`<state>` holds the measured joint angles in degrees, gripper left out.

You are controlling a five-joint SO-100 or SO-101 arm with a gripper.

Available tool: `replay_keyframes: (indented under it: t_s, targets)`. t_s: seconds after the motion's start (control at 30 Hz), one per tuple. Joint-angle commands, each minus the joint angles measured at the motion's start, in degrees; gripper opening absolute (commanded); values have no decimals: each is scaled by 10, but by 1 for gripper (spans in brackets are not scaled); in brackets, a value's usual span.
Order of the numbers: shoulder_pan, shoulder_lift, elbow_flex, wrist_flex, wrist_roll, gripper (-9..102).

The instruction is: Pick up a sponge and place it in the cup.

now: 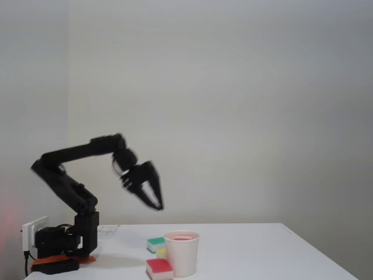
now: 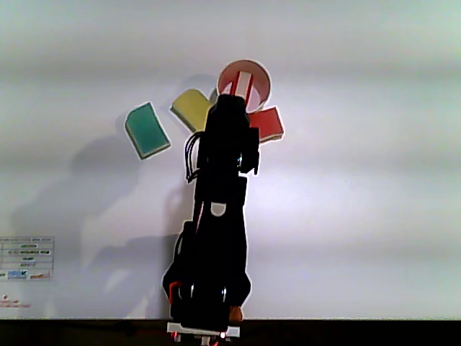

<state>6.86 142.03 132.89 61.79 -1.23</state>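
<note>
With a sponge (image 2: pixel 243 81) seemingly in the cup (image 1: pixel 182 254), my pincer (image 1: pixel 156 203) hangs released; next I retreat.

Plain pale grey-white wall (image 1: pixel 233 87) behind flat white rectangular table (image 1: pixel 262 251); vertical wall corner seam above table's left end. Soft, even light.

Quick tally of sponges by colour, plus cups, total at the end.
Red sponges: 2, one on the table, one standing inside the cup
Green sponges: 1
Yellow sponges: 1
White paper cups: 1
Total: 5
</note>
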Motion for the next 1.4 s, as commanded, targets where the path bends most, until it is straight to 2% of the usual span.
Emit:
replay_keyframes:
  t_s: [0.0, 0.23, 0.7, 1.07, 1.2, 1.37]
  targets:
    - [4, 130, 107, -3, -7, 0]
    - [-1, 301, 273, -2, -6, 0]
    - [-13, 397, 442, -34, -3, 0]
    - [-25, 449, 442, 151, -3, 0]
    - [-18, 449, 442, 185, -4, 0]
    - [-13, 449, 442, 185, 0, 0]
